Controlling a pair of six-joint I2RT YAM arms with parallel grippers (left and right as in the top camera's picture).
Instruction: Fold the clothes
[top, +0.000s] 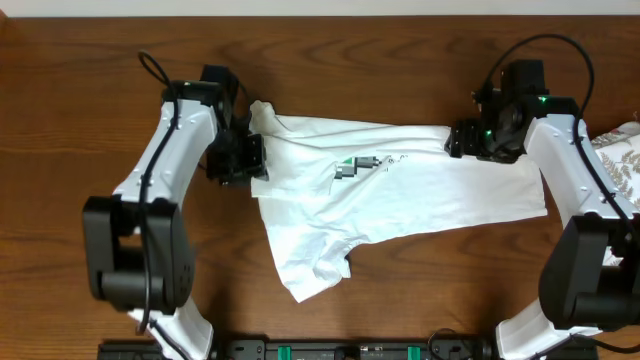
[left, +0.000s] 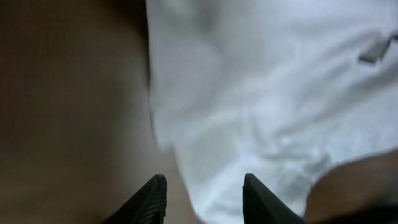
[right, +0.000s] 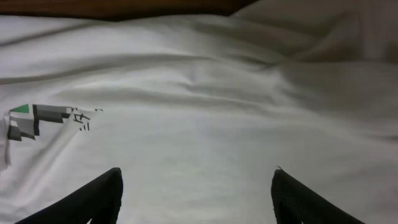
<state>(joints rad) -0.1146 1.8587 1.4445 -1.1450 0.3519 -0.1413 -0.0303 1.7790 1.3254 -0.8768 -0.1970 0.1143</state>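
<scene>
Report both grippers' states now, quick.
Left gripper: open over the T-shirt edge, gripping nothing.
Right gripper: open wide above the T-shirt, holding nothing.

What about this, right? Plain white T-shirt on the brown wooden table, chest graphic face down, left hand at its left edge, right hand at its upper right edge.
Not quite: the small green-and-grey square chest graphic faces up, as the overhead view shows. The plain white short-sleeved T-shirt is on the brown wooden table, left hand and right hand at those edges.
</scene>
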